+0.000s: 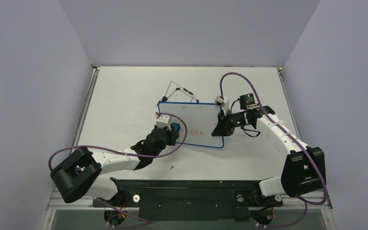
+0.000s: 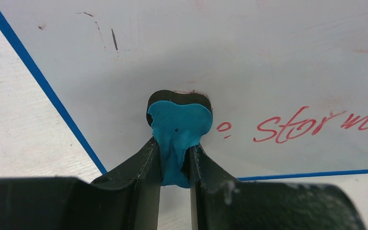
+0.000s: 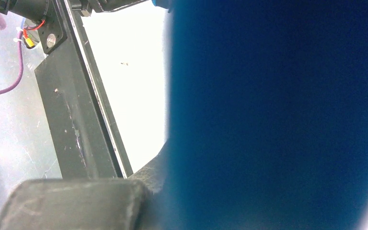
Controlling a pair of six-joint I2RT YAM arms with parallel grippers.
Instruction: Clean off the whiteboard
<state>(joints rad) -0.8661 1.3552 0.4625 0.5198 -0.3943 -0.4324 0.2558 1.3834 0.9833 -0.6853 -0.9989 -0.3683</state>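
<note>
The whiteboard [image 1: 199,115], white with a thin blue rim, leans on its black wire stand [image 1: 179,90] mid-table. Red handwriting [image 1: 194,131] reading "storm" sits low on it, and shows in the left wrist view [image 2: 311,127]. My left gripper [image 1: 176,132] is shut on the small blue-black eraser [image 2: 179,122], which presses on the board [image 2: 249,57] just left of the writing. My right gripper [image 1: 220,125] is shut on the board's right edge. In the right wrist view the blue rim [image 3: 278,115] fills most of the picture, blurred, beside one finger [image 3: 76,201].
The board stands on a white table [image 1: 124,96] between purple-grey walls. A black frame [image 1: 187,189] runs along the near edge, also shown in the right wrist view [image 3: 72,124]. A small dark speck [image 1: 171,167] lies in front of the board.
</note>
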